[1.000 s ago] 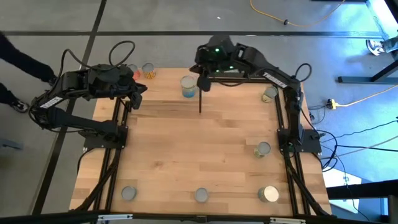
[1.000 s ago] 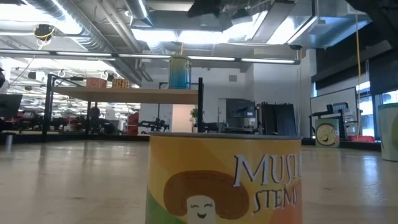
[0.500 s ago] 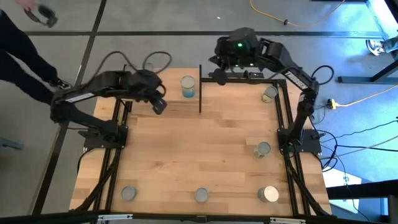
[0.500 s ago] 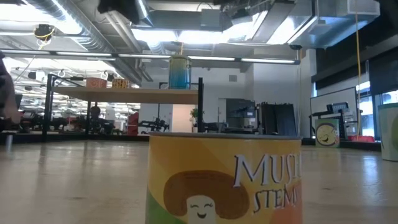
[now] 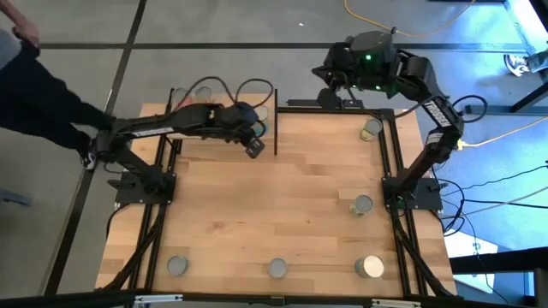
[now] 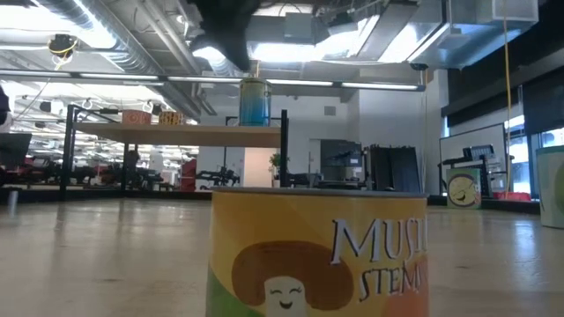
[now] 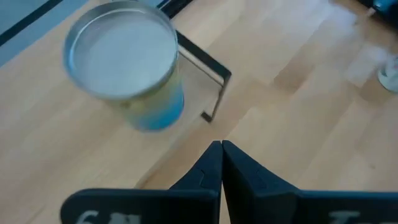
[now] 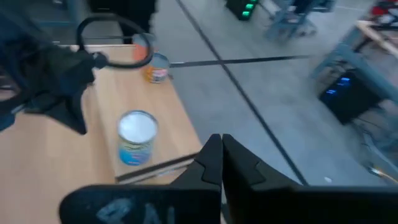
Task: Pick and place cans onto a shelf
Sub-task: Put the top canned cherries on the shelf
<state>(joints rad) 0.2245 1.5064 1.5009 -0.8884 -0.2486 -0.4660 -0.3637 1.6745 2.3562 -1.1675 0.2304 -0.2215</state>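
Observation:
The shelf (image 5: 205,149) stands at the table's far left; it also shows in the low view (image 6: 176,134). A blue-and-yellow can (image 7: 124,62) stands upright on its right end, and it also shows in the right wrist view (image 8: 137,138) and the low view (image 6: 254,102). Two more cans (image 6: 152,117) stand on the shelf's left part. My left gripper (image 5: 254,147) is shut and empty above the shelf's right end, just near of the blue can. My right gripper (image 5: 332,84) is shut and empty, high beyond the table's far edge.
Loose cans stand on the tabletop at the far right (image 5: 370,128), the mid right (image 5: 362,205) and along the near edge (image 5: 277,269). A mushroom can (image 6: 317,255) fills the low view's foreground. The shelf's black upright (image 7: 214,84) is beside the blue can. A person (image 5: 34,94) stands at the left.
My left gripper has swept from the shelf's left end toward the table's right, ending beside the blue can. My right gripper has drawn away from the blue can, toward the far right and past the table's far edge. The blue can stays on the shelf.

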